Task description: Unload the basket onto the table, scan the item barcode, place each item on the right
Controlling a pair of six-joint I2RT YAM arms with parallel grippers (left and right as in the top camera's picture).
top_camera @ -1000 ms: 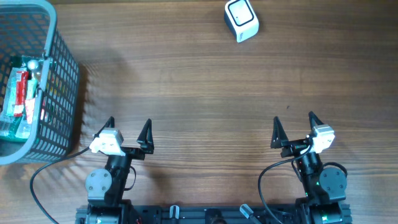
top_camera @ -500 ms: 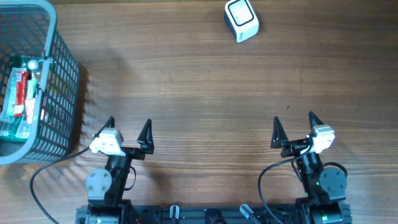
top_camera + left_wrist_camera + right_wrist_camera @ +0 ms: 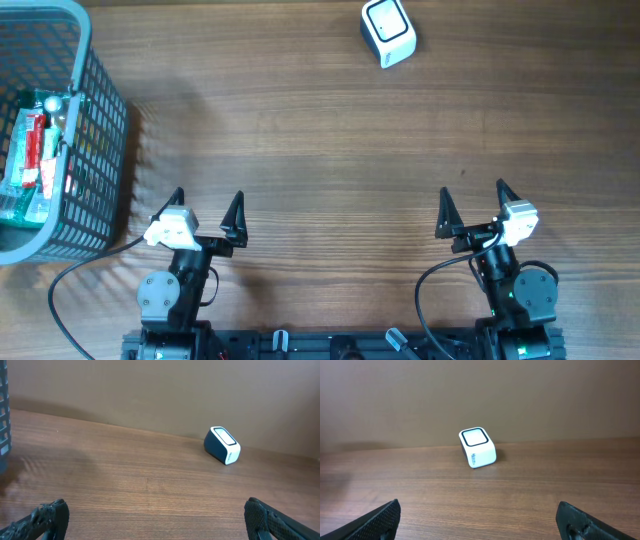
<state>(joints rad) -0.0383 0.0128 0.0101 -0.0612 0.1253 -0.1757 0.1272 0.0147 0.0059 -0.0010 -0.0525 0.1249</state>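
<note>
Overhead looks straight down on the table (image 3: 320, 150); both wrist views skim low across it toward the scanner (image 3: 387, 32) all three share.

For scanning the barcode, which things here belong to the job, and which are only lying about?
For the job: white scanner; packaged items; grey basket holding them; left gripper and right gripper, both open and empty.
Only lying about: nothing.

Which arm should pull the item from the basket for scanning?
Left. The left tool, open, sits beside the grey basket holding the packaged item. The right tool, also open, is far from the basket and nearer the barcode scanner.
</note>
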